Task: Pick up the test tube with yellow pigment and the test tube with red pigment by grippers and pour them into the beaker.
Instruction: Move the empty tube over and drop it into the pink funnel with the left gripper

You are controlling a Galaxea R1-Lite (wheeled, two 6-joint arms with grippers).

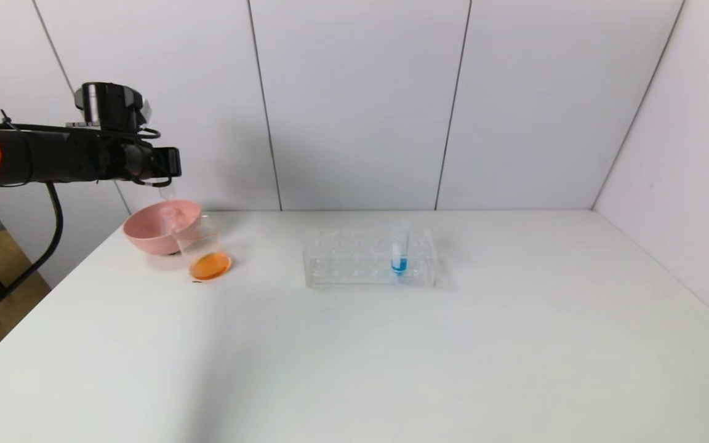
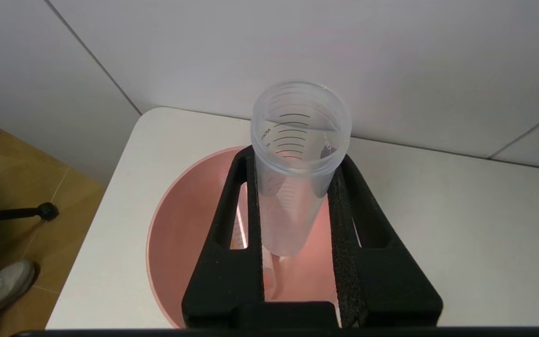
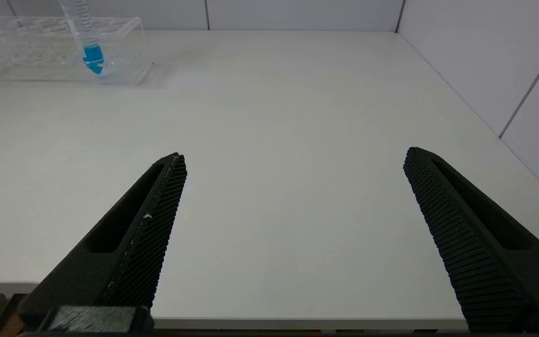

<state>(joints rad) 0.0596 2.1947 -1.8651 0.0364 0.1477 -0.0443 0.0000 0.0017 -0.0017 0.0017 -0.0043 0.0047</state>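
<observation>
Left gripper (image 2: 293,187) clamps empty test tube (image 2: 293,187) over pink bowl (image 2: 180,234).

You are seeing the right gripper (image 3: 293,164) hanging wide open over the bare white table (image 3: 274,93), a clear rack (image 3: 26,65) holding a blue-liquid tube (image 3: 92,54) sitting upper left.

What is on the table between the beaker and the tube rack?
Nothing: in the head view, only bare table lies between the beaker and the tube rack.
</observation>
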